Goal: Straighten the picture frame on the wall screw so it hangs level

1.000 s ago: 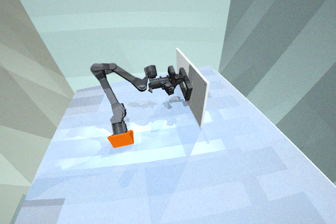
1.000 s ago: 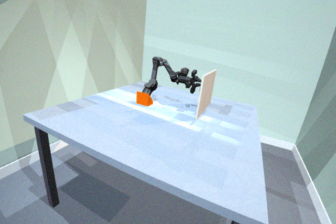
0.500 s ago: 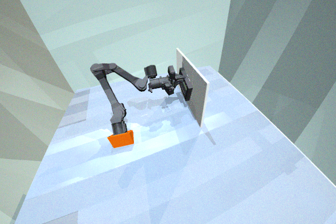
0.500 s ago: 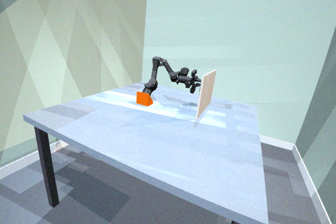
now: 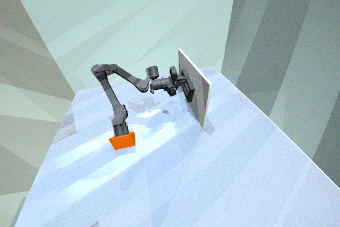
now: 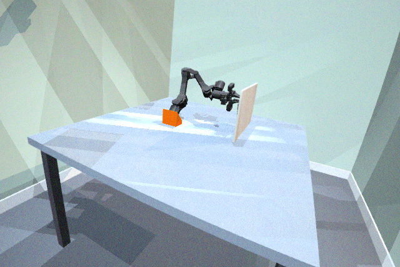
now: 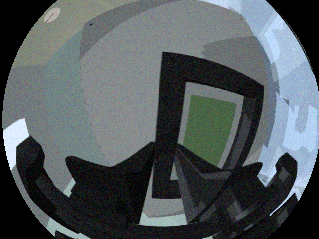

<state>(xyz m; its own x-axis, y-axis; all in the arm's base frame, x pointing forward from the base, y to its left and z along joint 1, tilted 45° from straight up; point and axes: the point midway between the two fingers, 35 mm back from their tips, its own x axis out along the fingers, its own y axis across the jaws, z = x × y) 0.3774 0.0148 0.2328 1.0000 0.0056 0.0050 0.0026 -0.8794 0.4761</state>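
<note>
The picture frame [image 5: 191,94] [image 7: 170,105] is black, with a pale inner border and a green picture [image 7: 211,124]. It is in front of the upright panel [image 5: 202,106] [image 6: 246,112] [image 7: 117,105]. My gripper [image 5: 185,78] [image 6: 239,97] [image 7: 163,146] is shut on the frame's bar at the left in the wrist view, low on that bar, one finger on each side. In the wrist view the frame looks slanted, but the lens bends lines, so I cannot tell whether it is level. The screw and the notched strip are hidden behind the frame. In the exterior view the panel hides nearly all of the frame.
The panel stands on the pale blue table [image 5: 233,169] [image 6: 194,167]. The arm's orange base block [image 5: 122,141] [image 6: 172,117] is on the table on the arm's side of the panel. The forearm reaches above the table toward the panel.
</note>
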